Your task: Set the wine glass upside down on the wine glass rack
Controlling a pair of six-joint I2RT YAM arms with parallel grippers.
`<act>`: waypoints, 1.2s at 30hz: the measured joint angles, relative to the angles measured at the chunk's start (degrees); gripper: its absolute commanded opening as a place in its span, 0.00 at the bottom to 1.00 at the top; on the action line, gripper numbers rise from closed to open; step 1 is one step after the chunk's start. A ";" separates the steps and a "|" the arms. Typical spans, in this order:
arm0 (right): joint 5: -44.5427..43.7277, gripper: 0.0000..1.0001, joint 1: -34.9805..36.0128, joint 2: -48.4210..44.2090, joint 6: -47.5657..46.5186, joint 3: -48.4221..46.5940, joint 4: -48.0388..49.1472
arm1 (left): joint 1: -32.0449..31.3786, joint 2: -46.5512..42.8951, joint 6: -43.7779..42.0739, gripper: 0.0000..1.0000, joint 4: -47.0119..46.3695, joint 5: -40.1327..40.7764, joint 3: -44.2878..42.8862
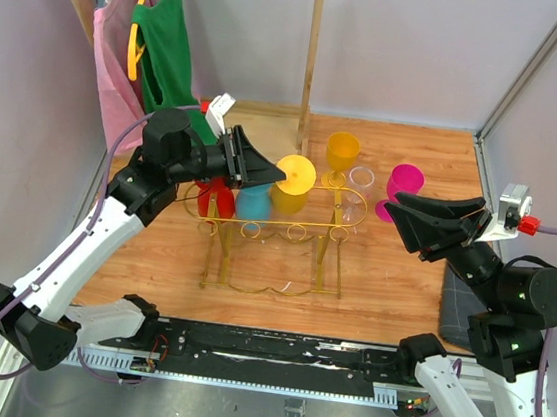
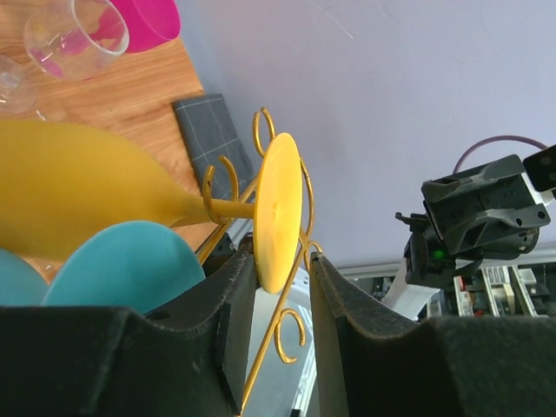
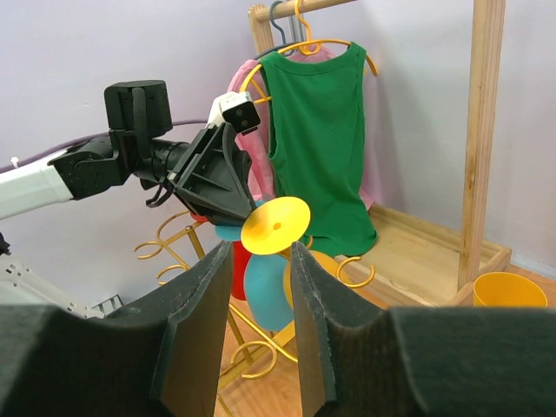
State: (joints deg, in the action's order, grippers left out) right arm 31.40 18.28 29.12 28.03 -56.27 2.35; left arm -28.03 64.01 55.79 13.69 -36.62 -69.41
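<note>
The yellow wine glass (image 1: 295,174) hangs upside down in the gold wire wine glass rack (image 1: 277,225), its stem in a slot and its round foot (image 2: 280,208) on top. My left gripper (image 1: 272,173) straddles that foot with its jaws open. The foot rests against the left finger, and a gap with a rack wire (image 2: 291,334) in it separates it from the right finger. My right gripper (image 1: 399,207) hovers to the right of the rack, open and holding nothing. In the right wrist view the yellow foot (image 3: 276,225) shows beyond my right gripper (image 3: 254,261).
A red glass (image 1: 215,198) and a teal glass (image 1: 253,203) hang in the rack beside the yellow one. A yellow glass (image 1: 342,153), a clear glass (image 1: 360,178) and a magenta glass (image 1: 403,183) stand behind. A clothes stand with a green top (image 1: 166,45) is at the back left.
</note>
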 measured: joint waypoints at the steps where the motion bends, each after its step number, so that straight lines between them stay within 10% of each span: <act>1: -0.02 0.34 0.00 0.00 0.07 0.00 0.04 | -0.04 -0.07 -0.04 0.34 0.15 0.04 0.00; 36: -1.38 0.35 0.00 -0.35 0.22 -0.24 -0.66 | -0.72 -7.87 -0.09 0.35 2.95 2.51 2.38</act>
State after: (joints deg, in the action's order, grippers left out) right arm 30.02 18.28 28.77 28.25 -56.51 1.69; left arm -28.75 56.14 55.70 16.64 -34.11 -67.02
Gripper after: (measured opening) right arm 0.349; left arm 0.333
